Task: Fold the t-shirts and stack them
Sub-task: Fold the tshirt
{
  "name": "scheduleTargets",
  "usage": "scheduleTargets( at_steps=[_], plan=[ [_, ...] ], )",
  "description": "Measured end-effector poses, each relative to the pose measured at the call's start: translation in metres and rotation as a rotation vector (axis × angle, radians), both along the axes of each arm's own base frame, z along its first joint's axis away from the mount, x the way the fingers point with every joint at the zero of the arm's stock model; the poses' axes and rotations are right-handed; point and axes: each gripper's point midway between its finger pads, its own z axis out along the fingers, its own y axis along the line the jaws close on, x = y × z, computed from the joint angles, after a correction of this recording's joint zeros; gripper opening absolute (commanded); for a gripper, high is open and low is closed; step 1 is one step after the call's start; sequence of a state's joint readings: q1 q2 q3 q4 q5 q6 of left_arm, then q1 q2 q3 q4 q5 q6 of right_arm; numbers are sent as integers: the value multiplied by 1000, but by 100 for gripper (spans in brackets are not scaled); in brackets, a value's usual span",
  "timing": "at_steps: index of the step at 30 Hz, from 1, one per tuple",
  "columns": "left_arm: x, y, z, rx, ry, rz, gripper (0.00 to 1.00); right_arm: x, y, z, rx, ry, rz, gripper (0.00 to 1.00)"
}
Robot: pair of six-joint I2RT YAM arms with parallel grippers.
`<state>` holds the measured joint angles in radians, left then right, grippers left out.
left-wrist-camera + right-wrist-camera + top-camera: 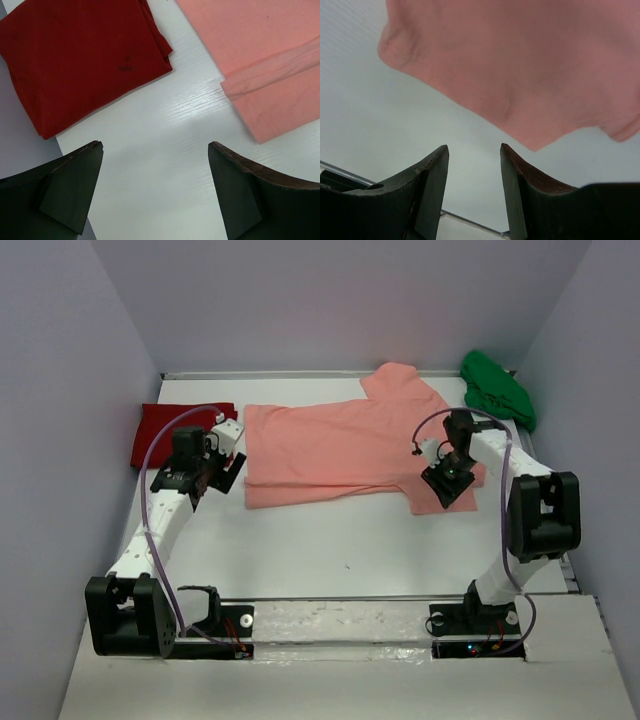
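One of three t-shirts looks done, and the other two are waiting on you.
The deep red shirt (160, 435) sits folded into a tidy rectangle at the far left of the table (330, 550), so I'd call that your stack base. The salmon-pink shirt (340, 450) lies spread flat in the middle, not folded yet, and the green shirt (498, 390) is bunched up in the far right corner. Your left gripper (155, 145) is splayed wide and empty over bare table between the red shirt and the pink hem. Your right gripper (473, 147) is half-parted with nothing in it, hovering right at the pink shirt's near right edge. My guess is pink is the fold in hand, then green, then stacking.
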<state>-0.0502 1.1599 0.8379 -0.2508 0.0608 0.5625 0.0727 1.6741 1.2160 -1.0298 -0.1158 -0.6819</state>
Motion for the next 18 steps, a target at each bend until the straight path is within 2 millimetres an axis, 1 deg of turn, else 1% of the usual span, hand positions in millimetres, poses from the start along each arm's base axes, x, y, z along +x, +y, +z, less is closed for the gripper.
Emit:
scheduleTargets(
  at_steps=[2,4,7,10,15,18],
  plan=[
    [0,1,-1,0,2,3,99,4,8,-8,-5,4,35,52],
    [-1,2,-1,0,3,7,99,7,14,-19,-10,24,68,52],
    [-2,5,-4,2,10,13,99,10,20,-36,-24,49,108,51],
    [-3,6,-6,4,15,15,99,11,18,-45,-40,64,115,52],
    [-3,7,-6,7,16,19,99,15,12,-50,-72,42,129,52],
    [-3,8,-10,8,26,21,99,17,8,-52,-104,26,150,41]
  ],
)
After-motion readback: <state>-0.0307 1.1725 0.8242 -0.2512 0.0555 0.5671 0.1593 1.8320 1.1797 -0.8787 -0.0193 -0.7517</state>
